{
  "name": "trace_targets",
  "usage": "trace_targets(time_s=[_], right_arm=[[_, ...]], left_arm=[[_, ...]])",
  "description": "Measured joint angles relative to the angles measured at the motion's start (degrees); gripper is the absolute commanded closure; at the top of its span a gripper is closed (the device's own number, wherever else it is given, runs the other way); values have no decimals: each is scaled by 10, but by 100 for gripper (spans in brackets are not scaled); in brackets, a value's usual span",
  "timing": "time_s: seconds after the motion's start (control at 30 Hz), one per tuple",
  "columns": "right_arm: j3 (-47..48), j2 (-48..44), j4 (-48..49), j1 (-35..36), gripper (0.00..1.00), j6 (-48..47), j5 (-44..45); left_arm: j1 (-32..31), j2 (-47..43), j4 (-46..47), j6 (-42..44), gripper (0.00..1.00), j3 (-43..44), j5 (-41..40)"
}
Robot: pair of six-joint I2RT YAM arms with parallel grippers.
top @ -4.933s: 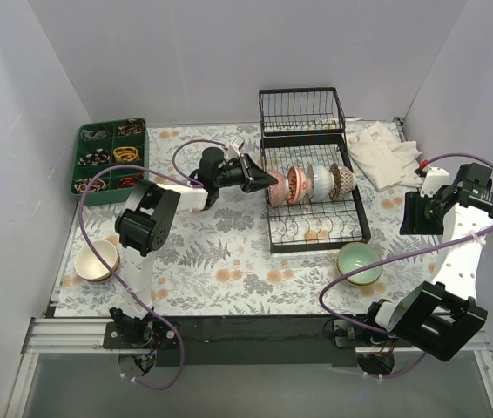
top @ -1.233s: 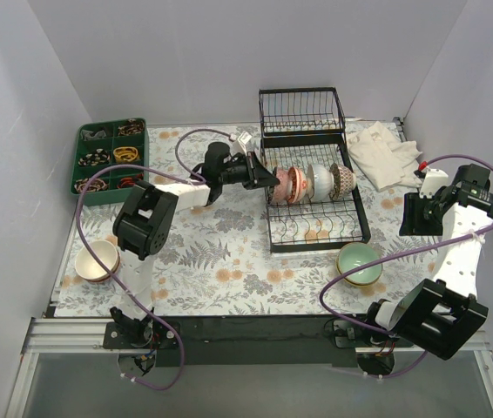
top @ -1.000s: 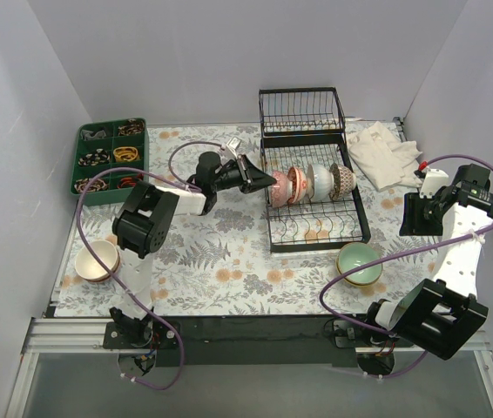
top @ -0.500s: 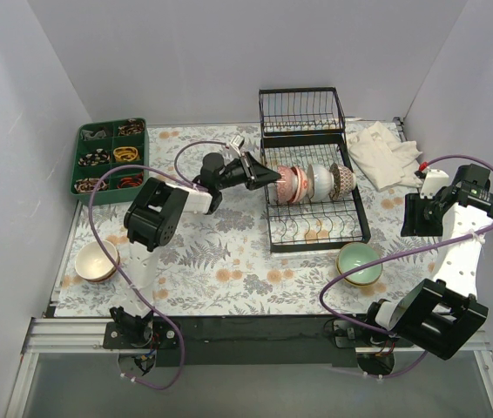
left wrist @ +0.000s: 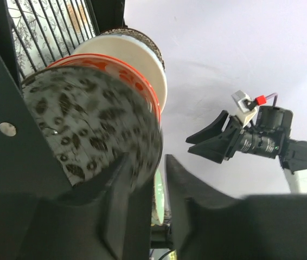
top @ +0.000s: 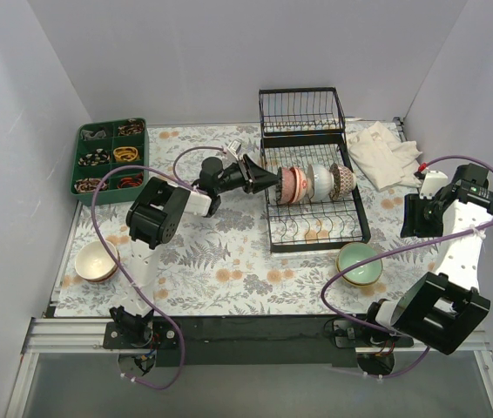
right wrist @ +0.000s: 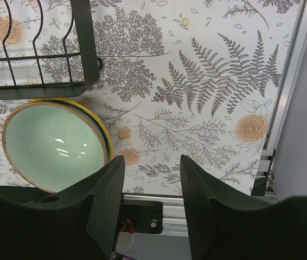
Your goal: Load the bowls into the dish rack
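Note:
My left gripper (top: 272,179) reaches to the left end of the black wire dish rack (top: 316,246). It is opening at the rim of a grey bowl with dark leaf marks (left wrist: 88,124), which stands on edge against a red-orange bowl (left wrist: 137,76). A white bowl (top: 319,182) and a brown lattice bowl (top: 341,180) stand further right in the same row. The left gripper also shows in the left wrist view (left wrist: 156,165). My right gripper (top: 421,214) is open and empty above the table, beside a pale green bowl (right wrist: 53,143) stacked on a yellow-rimmed one. A cream bowl (top: 95,259) sits at the far left.
A green compartment tray (top: 111,157) stands at the back left. A crumpled white cloth (top: 386,152) lies at the back right. The rack's taller basket end (top: 301,113) is at the back. The rack's corner (right wrist: 85,54) is close to the green bowl stack (top: 360,261).
My left gripper has moved right with the leaf-patterned bowl, pressing it in against the red-orange bowl in the rack. The left arm's elbow has shifted right. The right arm has barely moved.

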Motion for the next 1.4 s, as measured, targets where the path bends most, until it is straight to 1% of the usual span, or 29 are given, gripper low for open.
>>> trace_targets(time_s=[0.03, 0.27, 0.4, 0.5, 0.53, 0.57, 0.63, 0.67, 0.73, 0.83, 0.9, 0.93, 0.97, 1.07, 1.17, 1.27, 1.4], right_arm=[[0, 1, 0, 0, 46, 0, 0], [0, 2, 0, 0, 46, 0, 0], [0, 1, 0, 0, 46, 0, 0], [-4, -1, 1, 0, 46, -1, -3], [-6, -2, 0, 0, 46, -1, -5], [-8, -2, 0, 0, 46, -1, -7], [-8, -3, 0, 0, 46, -2, -11], [-8, -2, 0, 0, 46, -2, -16], [-7, -2, 0, 0, 46, -2, -24], [11, 5, -4, 0, 46, -2, -39], [32, 14, -4, 0, 46, -2, -50], [43, 19, -4, 0, 46, -2, -56], [53, 24, -4, 0, 45, -2, -62], [84, 47, -4, 0, 45, 0, -86], [108, 73, -7, 0, 44, 1, -108], [144, 110, -16, 3, 44, 2, -130], [192, 143, -17, 17, 44, 4, -156]], left_arm=[[1, 0, 0, 1, 60, -2, 0], [2, -16, -12, 0, 56, -8, 13], [10, -70, -58, 12, 55, -31, 21], [26, -129, -125, 52, 54, -50, 31], [32, -150, -158, 73, 53, -53, 34], [38, -171, -194, 112, 54, -52, 39], [49, -210, -308, 210, 54, -33, 47], [52, -226, -366, 262, 54, -17, 45], [55, -267, -505, 396, 54, 10, 26], [56, -333, -687, 565, 53, 29, -43], [56, -377, -796, 653, 53, 31, -104], [56, -384, -836, 682, 53, 31, -129], [60, -410, -895, 721, 53, 33, -169], [78, -444, -1027, 794, 53, 34, -250], [111, -455, -1126, 836, 53, 28, -312], [159, -458, -1203, 860, 52, -2, -355], [225, -469, -1257, 880, 52, -47, -396]])
